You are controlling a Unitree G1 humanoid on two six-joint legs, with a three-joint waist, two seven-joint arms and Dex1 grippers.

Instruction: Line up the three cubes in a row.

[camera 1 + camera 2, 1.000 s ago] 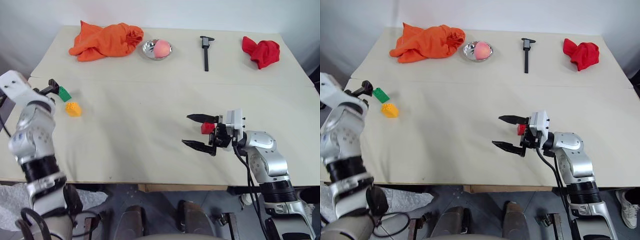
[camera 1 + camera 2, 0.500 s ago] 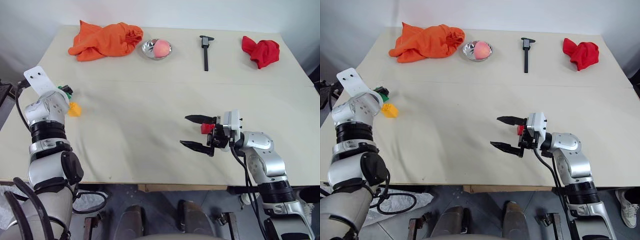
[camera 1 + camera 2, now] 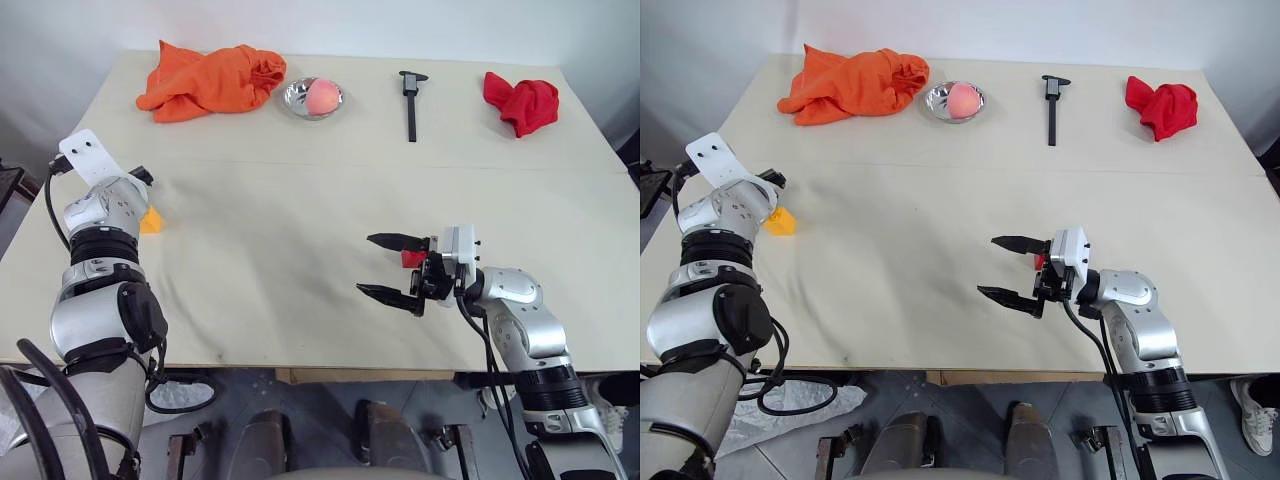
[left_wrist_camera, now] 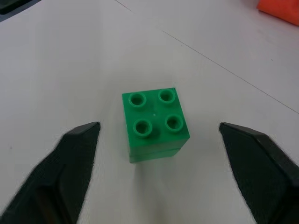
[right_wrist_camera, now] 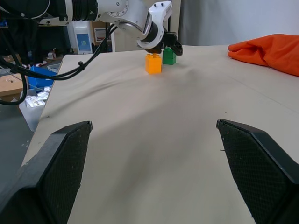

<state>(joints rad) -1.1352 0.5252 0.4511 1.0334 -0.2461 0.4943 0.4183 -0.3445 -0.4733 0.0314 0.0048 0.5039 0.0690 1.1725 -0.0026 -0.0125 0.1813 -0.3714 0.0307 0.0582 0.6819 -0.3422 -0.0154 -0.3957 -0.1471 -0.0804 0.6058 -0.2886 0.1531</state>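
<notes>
At the far side of the table (image 3: 300, 240) I see a small metal bowl (image 3: 312, 99) with one pink, round peach-like fruit (image 3: 322, 96) inside it. The table has a beige cover with some soft wrinkles, and behind it is a plain pale wall. In my right wrist view there is also a room corner with shelves and a blue box on the floor.

Left of the bowl lies a crumpled orange cloth (image 3: 212, 78), to its right a dark caliper (image 3: 411, 100), and in the far right corner a red cloth (image 3: 523, 101). These things are well apart from the cubes.

My left gripper (image 4: 161, 163) is low over the left edge of the table. Its fingers are apart, and the green cube (image 4: 155, 123) stands between them with studs up; I see a gap on both sides, so nothing is clamped. The yellow-orange cube (image 3: 150, 221) is just beside the green one, partly hidden behind my left wrist in the head views.

My right gripper (image 3: 392, 268) hovers over the near right part of the table, pointing to the left, with fingers wide apart and holding nothing. The red cube (image 3: 412, 259) is on the table behind it, partly covered by the gripper body, far from the other two cubes
</notes>
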